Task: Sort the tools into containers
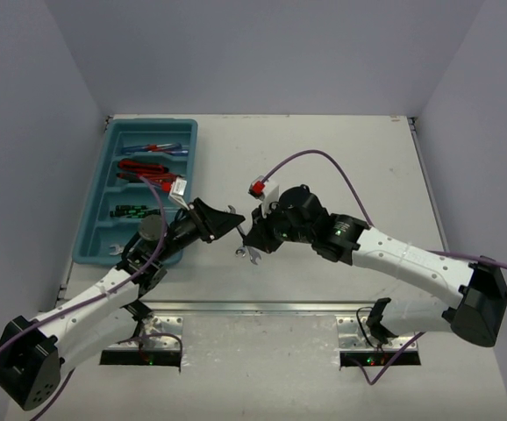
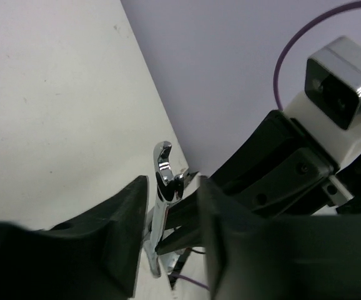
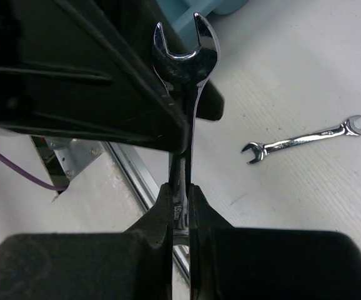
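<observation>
My right gripper point(image 3: 180, 194) is shut on the lower shaft of a silver open-end wrench point(image 3: 190, 69) and holds it upright above the table. The left gripper point(image 2: 171, 181) surrounds that wrench's point(image 2: 162, 172) upper part, its jaws partly closed, with a gap still showing on the right side. From above, the two grippers point(image 1: 227, 221) point(image 1: 252, 230) meet just right of the teal tray point(image 1: 96, 189). A second wrench point(image 3: 302, 139) lies flat on the table point(image 1: 247, 254). In the tray lie blue/red screwdrivers point(image 1: 153, 148), red pliers point(image 1: 144, 171) and black-green screwdrivers point(image 1: 131, 210).
A metal rail point(image 1: 262, 307) runs along the table's near edge by the arm bases. Purple cables point(image 1: 324, 158) loop above both arms. Grey walls close in the left, right and back sides.
</observation>
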Controlling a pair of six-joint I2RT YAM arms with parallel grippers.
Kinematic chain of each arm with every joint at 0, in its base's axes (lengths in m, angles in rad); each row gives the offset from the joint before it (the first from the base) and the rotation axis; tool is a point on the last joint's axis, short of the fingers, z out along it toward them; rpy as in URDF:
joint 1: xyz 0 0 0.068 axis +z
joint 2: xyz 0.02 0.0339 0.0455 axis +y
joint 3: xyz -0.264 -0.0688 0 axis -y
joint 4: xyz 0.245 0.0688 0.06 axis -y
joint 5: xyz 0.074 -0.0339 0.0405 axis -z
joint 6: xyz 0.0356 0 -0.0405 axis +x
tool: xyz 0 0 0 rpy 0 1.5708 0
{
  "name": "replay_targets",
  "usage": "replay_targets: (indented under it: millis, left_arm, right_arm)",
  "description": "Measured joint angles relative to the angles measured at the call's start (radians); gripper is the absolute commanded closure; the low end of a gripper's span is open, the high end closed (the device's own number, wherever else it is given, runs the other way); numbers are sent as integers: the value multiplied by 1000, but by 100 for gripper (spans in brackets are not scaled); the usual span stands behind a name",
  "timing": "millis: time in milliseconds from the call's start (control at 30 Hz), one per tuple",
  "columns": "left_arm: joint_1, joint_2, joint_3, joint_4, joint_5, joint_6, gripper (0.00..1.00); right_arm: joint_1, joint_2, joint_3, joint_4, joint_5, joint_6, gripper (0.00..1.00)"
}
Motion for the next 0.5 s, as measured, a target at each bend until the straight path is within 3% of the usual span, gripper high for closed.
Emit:
replay_targets:
  millis: [100, 233, 267, 333, 400, 433, 500]
  left_arm:
    - [-10, 3, 0, -3, -3, 8, 97]
    - [-8, 17, 0, -13, -30, 20, 100]
    - [-9, 20, 0, -8, -33, 21, 100]
    - [-10, 21, 1, -15, -41, 22, 100]
    - [-11, 18, 10, -49, -61, 31, 100]
    - [-11, 15, 24, -100, -91, 42, 100]
    - [-11, 13, 73, -227, -170, 73, 100]
  right_arm:
    - [0, 0, 0, 6, 11, 1, 100]
    - [0, -4, 1, 15, 26, 14, 98]
    - [-1, -4, 1, 12, 27, 17, 91]
    - [0, -4, 1, 12, 35, 21, 51]
    - [0, -4, 1, 11, 52, 25, 20]
    - [0, -6, 1, 9, 61, 19, 9]
    - [1, -14, 3, -15, 103, 14, 1]
